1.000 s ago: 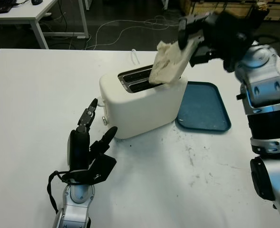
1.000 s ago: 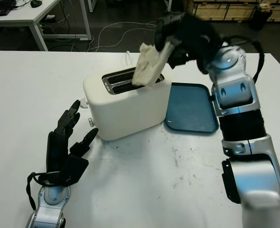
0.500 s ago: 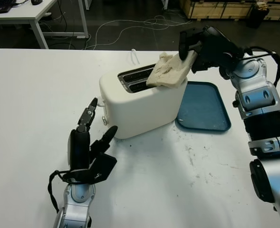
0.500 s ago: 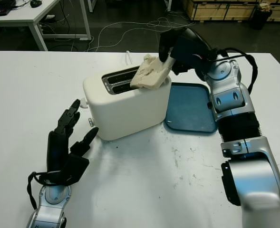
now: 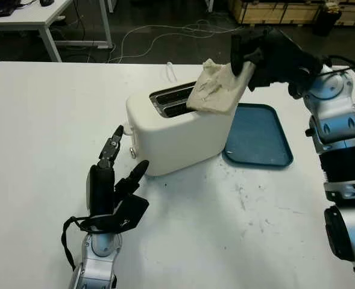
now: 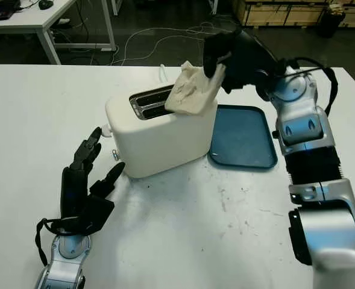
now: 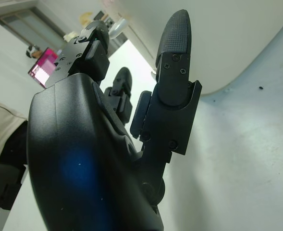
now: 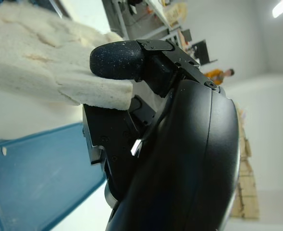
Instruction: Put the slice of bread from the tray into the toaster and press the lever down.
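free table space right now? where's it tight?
Bare: white table left of the cream toaster; front strip between the open left hand and the empty blue tray. Tight: above the slots, where the right hand holds the bread slice.

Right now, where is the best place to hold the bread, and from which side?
By its upper far edge, from the tray side, as the right hand does: the bread tilts over the toaster slots, low edge free to enter.

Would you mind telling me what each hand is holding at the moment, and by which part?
The right hand pinches the pale, ragged slice of bread by its upper corner, above the white toaster. The left hand is open, holding nothing.
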You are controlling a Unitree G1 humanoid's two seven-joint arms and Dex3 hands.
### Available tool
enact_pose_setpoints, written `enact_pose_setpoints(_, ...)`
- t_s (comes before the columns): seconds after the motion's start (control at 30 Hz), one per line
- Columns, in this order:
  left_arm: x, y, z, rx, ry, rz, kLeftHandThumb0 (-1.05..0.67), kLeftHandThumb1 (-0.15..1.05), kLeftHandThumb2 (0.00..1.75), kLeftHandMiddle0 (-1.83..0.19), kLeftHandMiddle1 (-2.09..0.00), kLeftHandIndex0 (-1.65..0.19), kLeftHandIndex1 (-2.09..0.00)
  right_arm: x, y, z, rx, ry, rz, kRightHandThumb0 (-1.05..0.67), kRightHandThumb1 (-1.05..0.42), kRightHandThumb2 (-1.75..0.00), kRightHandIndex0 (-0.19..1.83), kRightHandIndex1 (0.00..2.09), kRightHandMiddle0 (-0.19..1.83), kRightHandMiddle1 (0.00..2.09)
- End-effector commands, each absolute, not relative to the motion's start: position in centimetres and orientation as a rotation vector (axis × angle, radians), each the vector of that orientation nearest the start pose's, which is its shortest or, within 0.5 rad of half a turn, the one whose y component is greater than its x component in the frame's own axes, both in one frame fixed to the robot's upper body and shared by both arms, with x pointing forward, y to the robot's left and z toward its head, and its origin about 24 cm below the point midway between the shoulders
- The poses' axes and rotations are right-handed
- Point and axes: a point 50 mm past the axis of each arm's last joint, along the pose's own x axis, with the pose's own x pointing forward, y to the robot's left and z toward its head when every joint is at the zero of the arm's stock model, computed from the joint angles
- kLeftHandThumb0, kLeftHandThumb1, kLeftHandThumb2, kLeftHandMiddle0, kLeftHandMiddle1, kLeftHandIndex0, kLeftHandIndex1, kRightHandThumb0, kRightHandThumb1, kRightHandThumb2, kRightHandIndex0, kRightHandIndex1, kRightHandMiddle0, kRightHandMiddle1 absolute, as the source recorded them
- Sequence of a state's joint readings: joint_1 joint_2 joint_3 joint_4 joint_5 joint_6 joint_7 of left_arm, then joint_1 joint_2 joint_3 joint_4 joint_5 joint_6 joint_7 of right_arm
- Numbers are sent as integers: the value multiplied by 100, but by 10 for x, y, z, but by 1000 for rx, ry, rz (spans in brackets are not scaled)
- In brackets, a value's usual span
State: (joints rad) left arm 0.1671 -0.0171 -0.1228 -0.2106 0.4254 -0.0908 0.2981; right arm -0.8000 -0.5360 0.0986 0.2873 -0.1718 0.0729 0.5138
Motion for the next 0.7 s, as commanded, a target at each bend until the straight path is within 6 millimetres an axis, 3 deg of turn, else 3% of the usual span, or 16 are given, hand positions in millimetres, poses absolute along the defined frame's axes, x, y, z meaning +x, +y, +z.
enact_pose_setpoints(0.0,218,137,68,359,-224,223,-67,92,24,-46,-3,-35,0,359,-174,221,-840,-263,465,-29,-92,-23,101,175,85,171)
enact_pose_setpoints(0.27,215,137,68,374,-230,228,-66,92,25,-46,-3,-35,-1,356,-168,204,-855,-238,506,-23,-92,-25,101,175,82,174)
enact_pose_setpoints(0.57,215,137,67,357,-221,225,-66,92,24,-45,-3,-35,0,356,-166,202,-928,-217,511,-28,-92,-25,98,175,78,174)
enact_pose_setpoints(0.67,214,136,67,358,-218,227,-66,92,24,-45,-3,-35,0,357,-164,201,-869,-216,491,-28,-92,-25,99,175,80,174)
